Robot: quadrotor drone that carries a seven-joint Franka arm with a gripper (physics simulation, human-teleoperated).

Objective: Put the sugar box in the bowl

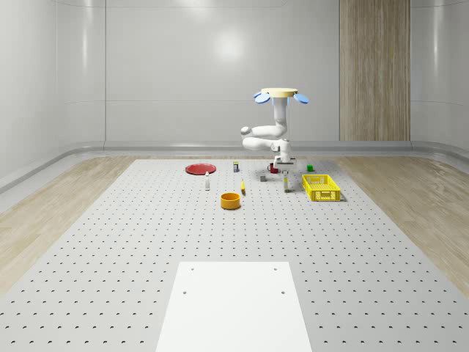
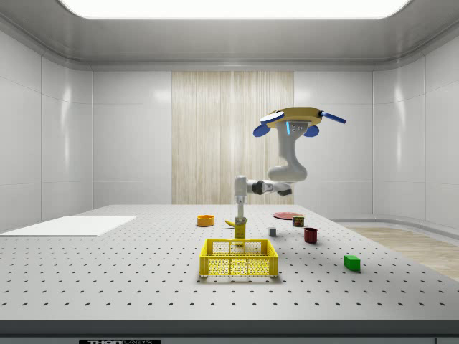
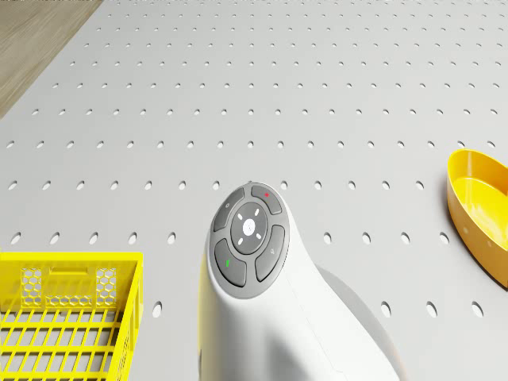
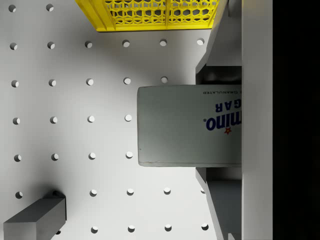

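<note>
The sugar box [image 4: 190, 125] bore partial print in the wrist view, read inverted: blue lettering "omino" with a small star mark, above it "GAR", and along one edge a fine grey line ending in "GRANULATED". In the side view, a dark plate on the table's front edge [image 2: 120, 342] carried lettering too small to read.
</note>
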